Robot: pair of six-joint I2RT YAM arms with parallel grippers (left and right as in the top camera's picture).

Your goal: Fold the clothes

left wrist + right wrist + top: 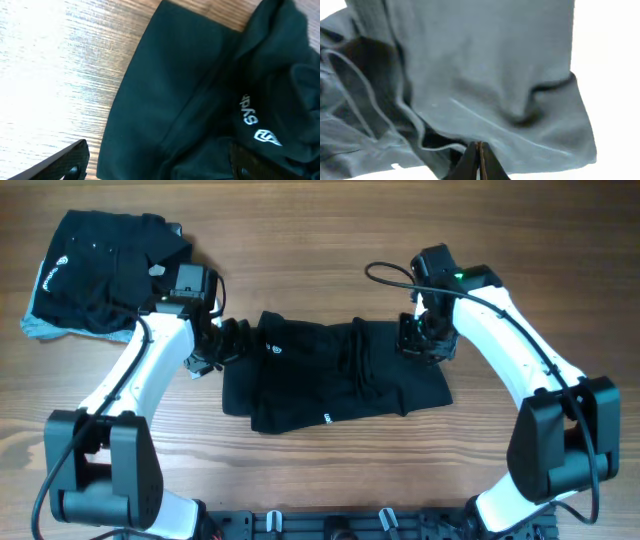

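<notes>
1. The black garment lies crumpled at mid-table, between both arms.
2. The left gripper, fingers spread, straddles its left edge.
3. The right gripper, fingers pressed together, hovers above its fabric.

One garment lies at the table's middle (another heap sits behind it, leftward).
</notes>
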